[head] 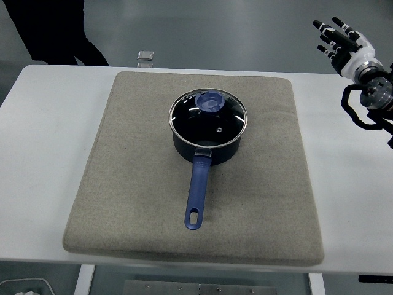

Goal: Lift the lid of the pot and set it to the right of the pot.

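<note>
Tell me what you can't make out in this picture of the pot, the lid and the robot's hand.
- Left hand: out of the head view entirely.
- Right hand: raised by the right edge; the arm behind it is cut off by that edge.
- Pot contents: hidden under the dark lid, with glare on the glass.
- Small object beyond the table: too small to identify.
- Person at top left: cut off by the top edge.

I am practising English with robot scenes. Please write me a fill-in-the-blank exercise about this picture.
1. The glass lid sits ____ the pot.
2. The pot's blue handle points toward the table's ____ edge.
3. The pot stands on a ____ mat.
4. The right hand is raised with fingers ____.

Missing words: on; near; beige; spread
</note>
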`<state>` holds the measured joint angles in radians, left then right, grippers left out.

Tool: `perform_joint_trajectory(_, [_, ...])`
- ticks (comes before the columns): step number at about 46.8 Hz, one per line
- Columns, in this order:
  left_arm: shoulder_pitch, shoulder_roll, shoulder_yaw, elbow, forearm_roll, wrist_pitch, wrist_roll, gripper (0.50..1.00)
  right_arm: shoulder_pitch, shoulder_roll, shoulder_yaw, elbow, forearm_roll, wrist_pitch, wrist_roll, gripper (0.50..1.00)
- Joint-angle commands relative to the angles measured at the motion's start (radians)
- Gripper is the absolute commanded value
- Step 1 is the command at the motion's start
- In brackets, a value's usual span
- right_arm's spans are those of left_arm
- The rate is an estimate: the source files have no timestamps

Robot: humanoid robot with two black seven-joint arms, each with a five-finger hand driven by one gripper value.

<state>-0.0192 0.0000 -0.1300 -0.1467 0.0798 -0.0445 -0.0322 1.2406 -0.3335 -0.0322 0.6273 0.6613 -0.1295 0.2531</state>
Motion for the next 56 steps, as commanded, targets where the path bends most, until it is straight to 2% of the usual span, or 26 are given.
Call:
perform_joint_trajectory(1, [-0.001, 0.000, 0.001, -0.001, 0.000, 0.000, 0.000, 1.000, -0.003, -0.001, 0.000, 0.000, 0.000, -0.001, 0.000, 0.919])
perform_joint_trajectory(56, [0.004, 0.000, 0.000, 0.001, 0.000, 0.000, 0.000, 1.000, -0.027, -0.001, -0.002, -0.017, -0.002, 0.002, 0.011, 0.919])
